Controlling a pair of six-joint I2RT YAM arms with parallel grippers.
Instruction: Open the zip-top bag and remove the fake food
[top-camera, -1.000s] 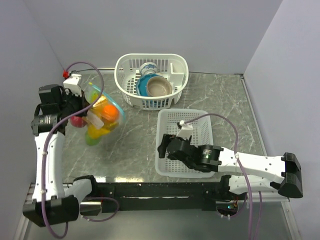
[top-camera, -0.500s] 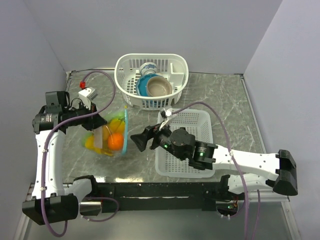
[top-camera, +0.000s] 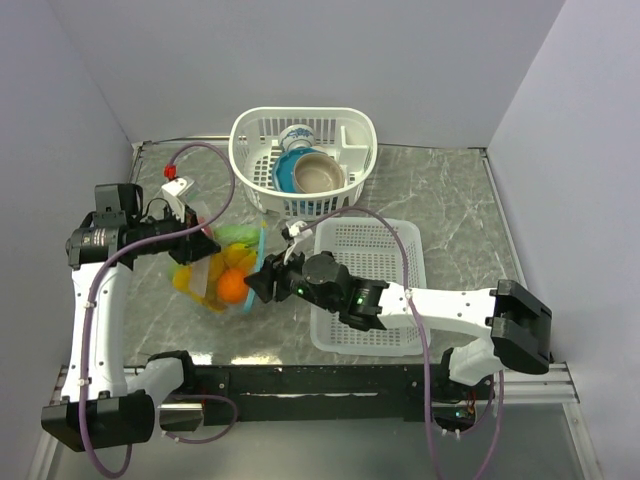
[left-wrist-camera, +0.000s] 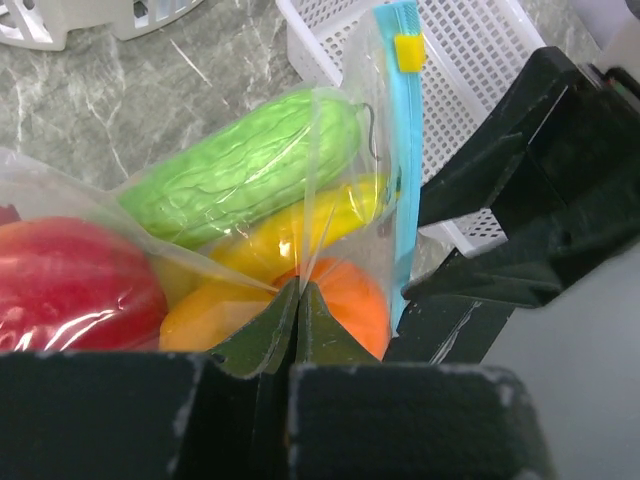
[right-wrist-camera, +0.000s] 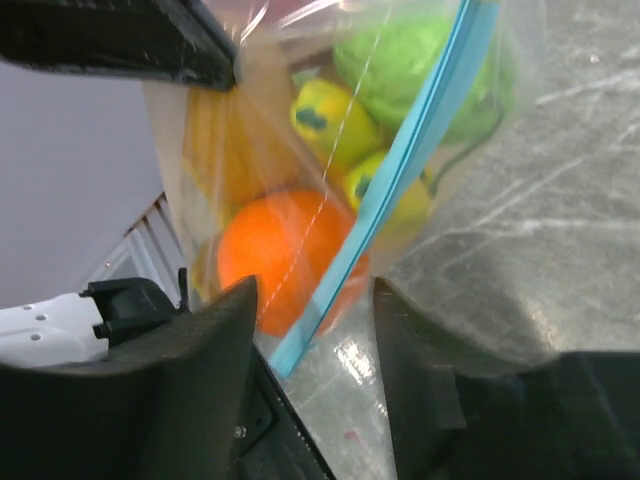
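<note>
The clear zip-top bag (top-camera: 222, 268) hangs above the table's left half, its teal-blue zip strip (top-camera: 257, 262) on the right side with a yellow slider (left-wrist-camera: 409, 50). Inside show an orange (top-camera: 233, 287), a bumpy green piece (left-wrist-camera: 245, 166), yellow pieces (right-wrist-camera: 333, 121) and a red apple (left-wrist-camera: 75, 285). My left gripper (top-camera: 203, 243) is shut on the bag's plastic (left-wrist-camera: 298, 283) and holds it up. My right gripper (top-camera: 257, 283) is open, its jaws on either side of the strip's lower end (right-wrist-camera: 316, 317) without touching it.
A round white basket (top-camera: 302, 160) with bowls and a cup stands at the back. A rectangular white basket (top-camera: 366, 284) sits right of the bag, under my right arm. The marble table top (top-camera: 450, 210) runs to grey walls on both sides.
My left gripper has carried the bag right and down from the back-left corner. My right gripper has swung left off the rectangular basket up to the bag's zip strip.
</note>
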